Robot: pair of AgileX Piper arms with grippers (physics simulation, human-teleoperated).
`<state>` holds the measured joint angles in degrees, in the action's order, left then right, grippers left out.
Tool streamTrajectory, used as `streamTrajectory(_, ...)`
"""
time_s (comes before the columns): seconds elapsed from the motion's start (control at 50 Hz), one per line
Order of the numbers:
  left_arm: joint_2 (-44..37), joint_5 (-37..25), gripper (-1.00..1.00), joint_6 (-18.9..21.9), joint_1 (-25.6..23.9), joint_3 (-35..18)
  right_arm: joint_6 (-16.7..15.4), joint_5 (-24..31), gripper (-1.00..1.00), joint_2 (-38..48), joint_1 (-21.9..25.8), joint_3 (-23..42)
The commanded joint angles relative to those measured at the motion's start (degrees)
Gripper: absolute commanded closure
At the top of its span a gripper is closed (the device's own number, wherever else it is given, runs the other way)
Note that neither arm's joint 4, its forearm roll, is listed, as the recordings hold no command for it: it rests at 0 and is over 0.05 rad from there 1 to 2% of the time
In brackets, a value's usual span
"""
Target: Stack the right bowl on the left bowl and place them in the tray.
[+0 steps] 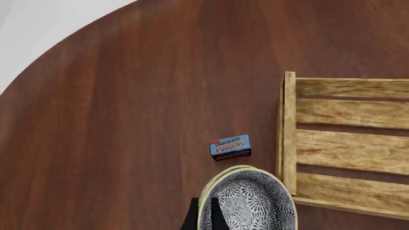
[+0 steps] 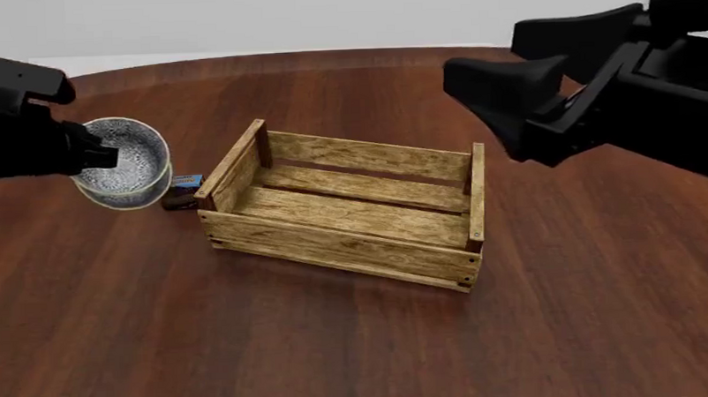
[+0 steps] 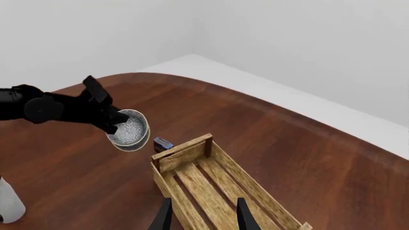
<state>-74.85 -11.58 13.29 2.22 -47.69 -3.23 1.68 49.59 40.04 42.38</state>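
The stacked bowls (image 2: 123,162) are held by the rim in the closed left end effector (image 2: 94,156), lifted off the table (image 2: 335,340) just left of the tray (image 2: 344,243), whose long axis runs left-right; the right end effector (image 3: 201,213) hangs open and empty.

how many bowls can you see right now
2, it seems: nested in one stack of bowls, held tilted in the left hand beside the tray. The left wrist view shows two rims. None elsewhere.
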Motion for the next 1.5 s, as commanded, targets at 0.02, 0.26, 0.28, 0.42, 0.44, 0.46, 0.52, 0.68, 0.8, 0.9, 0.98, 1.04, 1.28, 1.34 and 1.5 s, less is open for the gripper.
streamTrajectory(0.02,3.5,-4.5,1.0,-0.8,-1.4,-4.4,-0.1,1.3,-1.0,-2.1,-0.2,0.0)
streamTrajectory(0.26,4.5,-8.8,1.0,-1.2,-4.6,-10.6,-0.2,2.2,-1.0,-3.3,-0.7,0.0)
streamTrajectory(0.28,4.4,-9.0,1.0,-1.3,-5.1,-11.1,-0.2,2.4,-1.0,-3.5,-0.7,0.0)
streamTrajectory(0.42,3.2,-10.3,1.0,-1.6,-7.2,-13.9,-0.3,2.9,-1.0,-4.2,-0.8,0.1)
streamTrajectory(0.44,3.1,-10.5,1.0,-1.8,-7.5,-14.2,-0.3,2.9,-1.0,-4.1,-0.7,0.1)
streamTrajectory(0.46,2.6,-11.5,1.0,-2.4,-8.5,-15.7,-0.3,2.9,-1.0,-4.1,-0.7,0.1)
streamTrajectory(0.52,1.6,-11.8,1.0,-3.3,-10.1,-16.8,-0.3,3.0,-1.0,-4.1,-0.7,0.2)
streamTrajectory(0.68,-1.0,-13.3,1.0,-4.5,-13.1,-20.2,-0.4,3.2,-1.0,-4.1,-0.7,0.2)
streamTrajectory(0.8,-3.7,-13.8,1.0,-6.6,-15.5,-22.4,-0.4,3.5,-1.0,-4.6,-1.0,0.4)
streamTrajectory(0.9,-5.7,-14.2,1.0,-7.9,-17.2,-24.0,-0.4,3.7,-1.0,-5.0,-1.3,0.4)
streamTrajectory(0.98,-7.9,-14.1,1.0,-9.2,-19.2,-25.7,-0.2,3.8,-1.0,-5.3,-1.4,0.5)
streamTrajectory(1.04,-9.6,-14.2,1.0,-10.2,-20.5,-26.9,-0.2,3.9,-1.0,-5.4,-1.4,0.5)
streamTrajectory(1.28,-14.7,-13.4,1.0,-12.1,-23.3,-29.6,0.0,4.5,-1.0,-6.4,-1.2,0.5)
streamTrajectory(1.34,-15.1,-13.6,1.0,-12.1,-23.6,-30.2,0.0,4.5,-1.0,-6.4,-1.0,0.5)
streamTrajectory(1.5,-18.0,-13.1,1.0,-12.6,-24.6,-31.7,0.0,4.5,-1.0,-6.2,-1.1,0.4)
